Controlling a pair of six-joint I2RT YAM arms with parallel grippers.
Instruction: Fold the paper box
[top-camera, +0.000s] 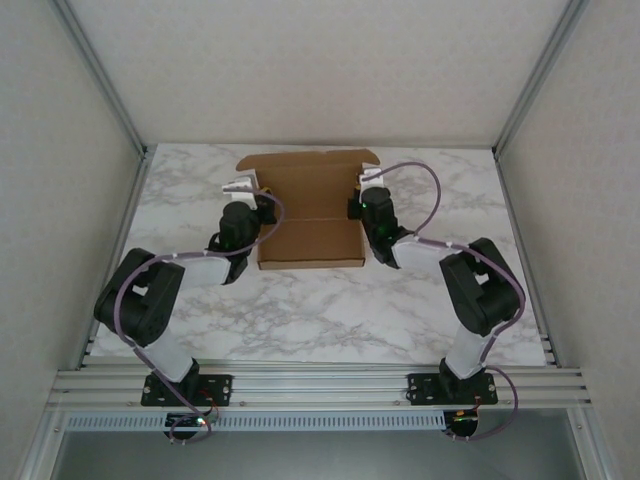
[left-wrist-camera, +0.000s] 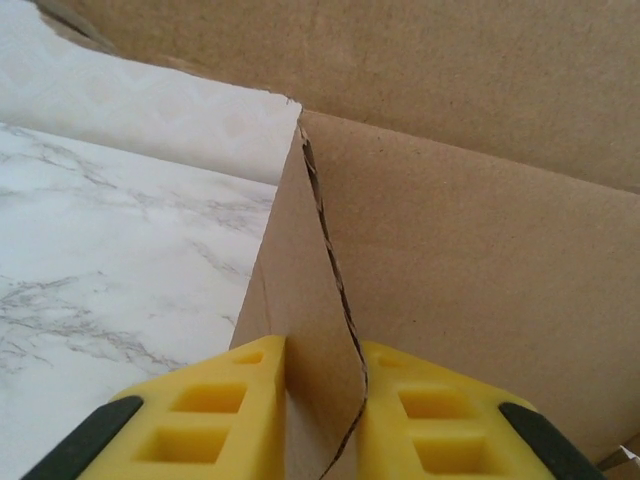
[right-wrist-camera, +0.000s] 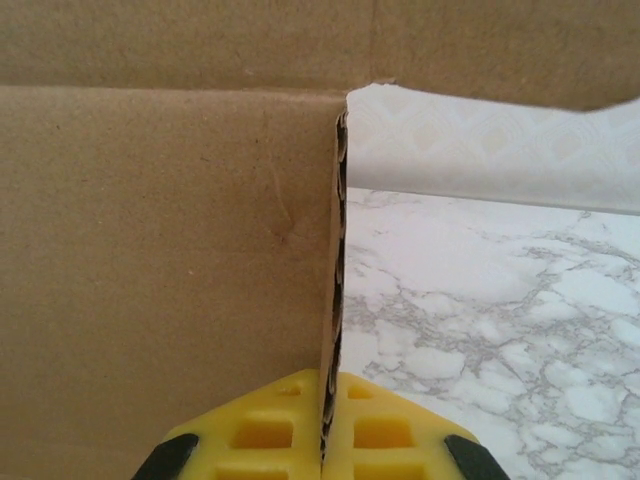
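Brown cardboard, likely light, stiff yet easily creased: the paper box (top-camera: 310, 215) lies on the table (top-camera: 300, 310), toward its far edge. Left gripper (left-wrist-camera: 322, 350) pinches its left wall, right gripper (right-wrist-camera: 325, 378) its right wall; these thin upright walls seem good holds.

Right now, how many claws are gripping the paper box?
2. The left claw pinches the left side wall of the paper box. The right claw pinches the right side wall.
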